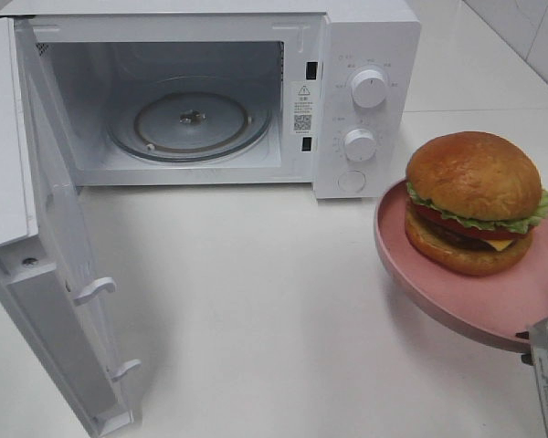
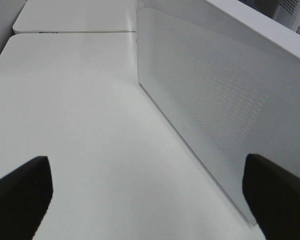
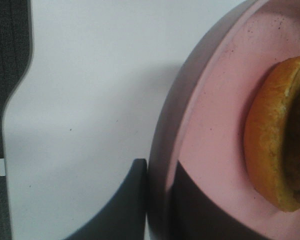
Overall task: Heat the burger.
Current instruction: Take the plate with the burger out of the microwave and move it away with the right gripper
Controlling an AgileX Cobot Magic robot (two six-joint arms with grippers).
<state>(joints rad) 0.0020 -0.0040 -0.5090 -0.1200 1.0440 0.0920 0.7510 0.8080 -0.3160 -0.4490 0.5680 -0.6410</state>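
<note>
The right gripper (image 3: 157, 200) is pinched shut on the rim of the pink plate (image 1: 438, 292) carrying the burger (image 1: 475, 201), and the open microwave (image 1: 192, 119) waits toward ten o'clock, while the left gripper (image 2: 150, 200) hangs wide apart by the door (image 2: 225, 110).

The right gripper (image 3: 157, 200) is clamped on the rim of the pink plate (image 3: 210, 130), holding it aloft. The left gripper (image 2: 150, 197) hangs with fingers (image 2: 20, 195) spread wide, grasping nothing
</note>
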